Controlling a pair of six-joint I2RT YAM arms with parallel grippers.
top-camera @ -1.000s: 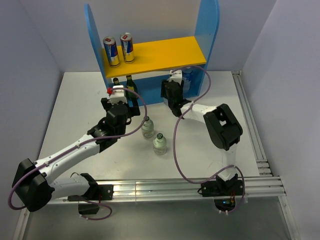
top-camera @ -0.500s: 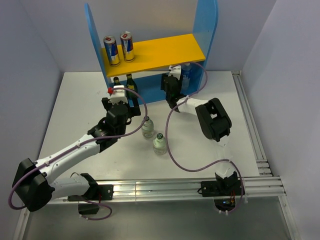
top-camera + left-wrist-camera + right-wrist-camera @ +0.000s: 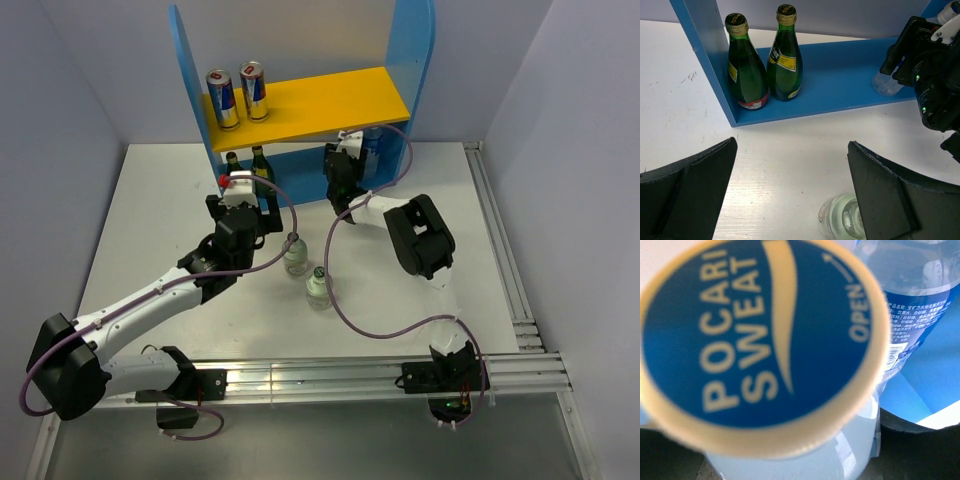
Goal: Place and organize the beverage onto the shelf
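The shelf (image 3: 412, 60) carries two cans (image 3: 222, 98) at the left of its yellow upper board. My right gripper (image 3: 341, 176) is opening around a water bottle (image 3: 760, 340) whose blue-and-white cap fills the right wrist view. The bottle is at the blue bottom board, where the clear base (image 3: 884, 83) shows. A second water bottle (image 3: 372, 143) stands just right of it. Two pale-green bottles (image 3: 295, 254) (image 3: 318, 287) stand on the table. My left gripper (image 3: 790, 190) is open above the table, with one pale-green bottle (image 3: 840, 219) by its right finger.
Two dark green gold-necked bottles (image 3: 745, 70) (image 3: 785, 55) stand at the left end of the bottom board, against the left side panel (image 3: 705, 50). The right arm's cable (image 3: 335, 290) loops over the table past the pale-green bottles. Metal rails (image 3: 340, 375) run along the near edge.
The right arm has pushed the water bottle a little deeper under the yellow board, and its elbow has swung left. The left arm has barely moved.
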